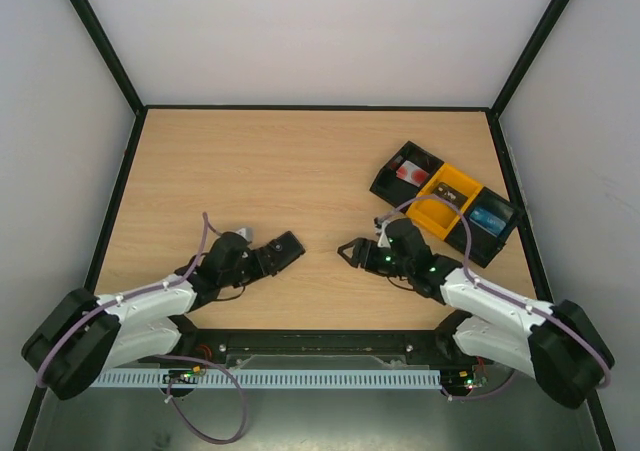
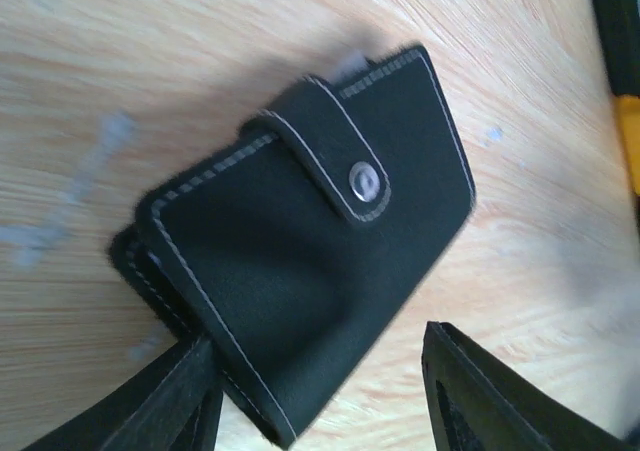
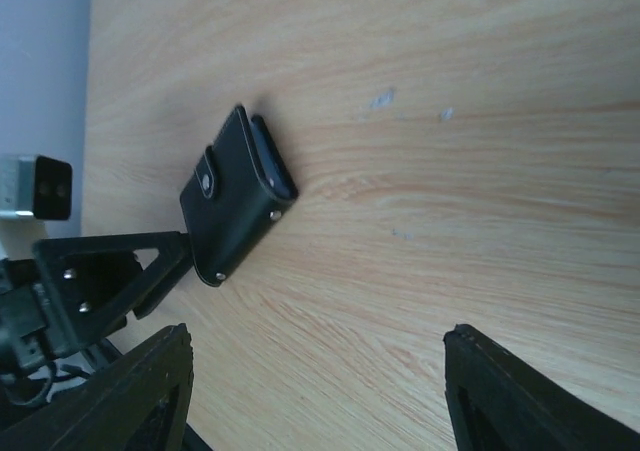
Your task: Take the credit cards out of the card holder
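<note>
- Black stitched card holder (image 2: 300,261), snapped closed, long axis toward tabletop's (image 1: 300,171) far-right corner.
- Left gripper (image 2: 315,341) part-open astride its end, one finger (image 2: 185,401) touching.
- Right gripper (image 3: 320,391) wide, empty.

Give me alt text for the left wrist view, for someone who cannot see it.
A closed black card holder, its strap snapped shut, sits on the wooden table between the left gripper's open fingers. One finger meets its lower corner; the other stands clear.
</note>
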Robot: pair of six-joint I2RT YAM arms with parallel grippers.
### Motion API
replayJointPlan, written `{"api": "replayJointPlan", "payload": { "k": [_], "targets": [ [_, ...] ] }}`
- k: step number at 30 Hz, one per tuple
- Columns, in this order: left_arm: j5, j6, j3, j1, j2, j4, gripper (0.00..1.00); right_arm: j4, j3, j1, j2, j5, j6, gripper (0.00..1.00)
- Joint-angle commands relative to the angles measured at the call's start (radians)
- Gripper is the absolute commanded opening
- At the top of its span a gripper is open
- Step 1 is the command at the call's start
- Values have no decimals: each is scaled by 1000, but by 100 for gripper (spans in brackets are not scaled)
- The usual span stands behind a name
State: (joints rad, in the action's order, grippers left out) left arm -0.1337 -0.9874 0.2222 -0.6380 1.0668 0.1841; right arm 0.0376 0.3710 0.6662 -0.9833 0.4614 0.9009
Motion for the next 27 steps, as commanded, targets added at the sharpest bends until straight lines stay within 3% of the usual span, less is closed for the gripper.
{"api": "replayJointPlan", "payload": {
  "k": [1, 3, 8, 13, 18, 22, 24, 27],
  "targets": [
    [-109, -41, 24, -33, 39, 101, 57, 102, 46, 70, -97, -56, 23, 67],
    [-95, -28, 37, -33, 21, 78, 57, 136, 56, 103, -145, -82, 47, 65],
    [87, 54, 95, -11, -51, -117, 70, 305, 49, 185, -266, -141, 164, 60],
    [140, 118, 116, 64, -68, -168, 71, 578, 6, 231, -410, -172, 316, 55],
    [135, 177, 132, 106, 2, -157, 70, 693, 65, 263, -589, -149, 347, 53],
    [43, 201, 134, 105, 87, -82, 66, 751, 83, 291, -666, -175, 375, 51],
    [-1, 200, 123, 104, 118, -47, 62, 757, 90, 296, -700, -192, 381, 50],
    [-41, 183, 102, 95, 147, 3, 48, 795, 92, 299, -755, -180, 394, 49]
  ]
}}
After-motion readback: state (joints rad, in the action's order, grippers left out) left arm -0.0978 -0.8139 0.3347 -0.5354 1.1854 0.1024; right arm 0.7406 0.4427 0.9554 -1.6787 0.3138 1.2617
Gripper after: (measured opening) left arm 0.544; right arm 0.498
